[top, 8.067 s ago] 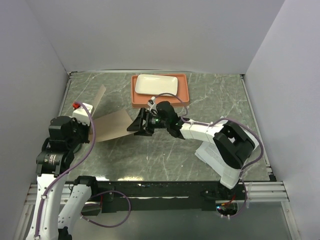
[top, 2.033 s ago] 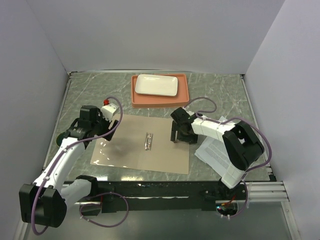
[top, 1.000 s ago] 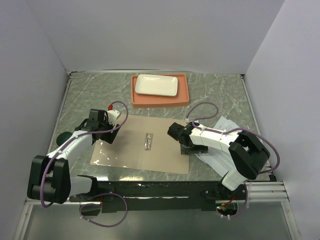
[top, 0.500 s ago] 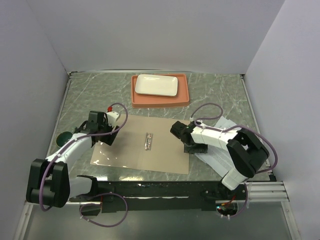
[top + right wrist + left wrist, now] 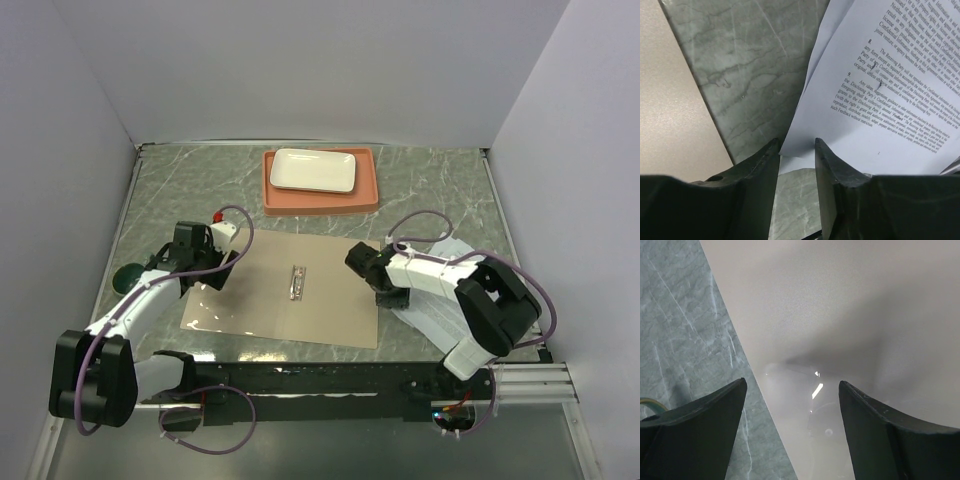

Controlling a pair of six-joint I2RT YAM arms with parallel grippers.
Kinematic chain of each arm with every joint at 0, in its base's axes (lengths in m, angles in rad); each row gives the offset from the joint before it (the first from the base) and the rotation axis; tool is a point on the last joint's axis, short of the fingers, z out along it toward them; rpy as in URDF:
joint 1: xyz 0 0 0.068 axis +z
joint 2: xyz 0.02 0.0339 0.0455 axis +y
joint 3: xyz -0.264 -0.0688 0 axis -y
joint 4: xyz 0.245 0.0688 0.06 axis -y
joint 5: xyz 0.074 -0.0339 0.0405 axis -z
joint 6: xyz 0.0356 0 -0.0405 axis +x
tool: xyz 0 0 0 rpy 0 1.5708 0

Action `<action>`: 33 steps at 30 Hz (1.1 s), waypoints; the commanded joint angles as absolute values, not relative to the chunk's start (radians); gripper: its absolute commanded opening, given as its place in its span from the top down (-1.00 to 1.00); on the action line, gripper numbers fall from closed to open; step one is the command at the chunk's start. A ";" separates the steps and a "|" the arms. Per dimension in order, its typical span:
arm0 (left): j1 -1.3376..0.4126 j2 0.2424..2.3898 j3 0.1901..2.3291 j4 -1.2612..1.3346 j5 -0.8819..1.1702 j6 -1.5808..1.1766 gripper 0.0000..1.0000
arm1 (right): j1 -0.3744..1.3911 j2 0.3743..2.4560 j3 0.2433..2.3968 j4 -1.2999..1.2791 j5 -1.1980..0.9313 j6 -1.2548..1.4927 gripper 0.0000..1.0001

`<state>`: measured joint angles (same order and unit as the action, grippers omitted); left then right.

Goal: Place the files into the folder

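Right wrist view: I am seeing the files lying on the worktop beside the open folder, none filed yet. The right tool is standing narrow astride their corner, while the left tool is hovering wide over the folder.

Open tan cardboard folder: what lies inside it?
The tan cardboard folder holds a shiny metal clip centrally and a glossy clear pocket on the left. The folder's edge beneath the left gripper is visible.
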<state>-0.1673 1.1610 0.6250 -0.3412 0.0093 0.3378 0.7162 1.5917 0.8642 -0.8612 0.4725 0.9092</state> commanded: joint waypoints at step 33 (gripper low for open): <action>-0.169 1.157 0.601 -0.292 -0.083 0.354 -0.63 | 1.115 1.652 1.187 -0.733 0.335 0.689 1.00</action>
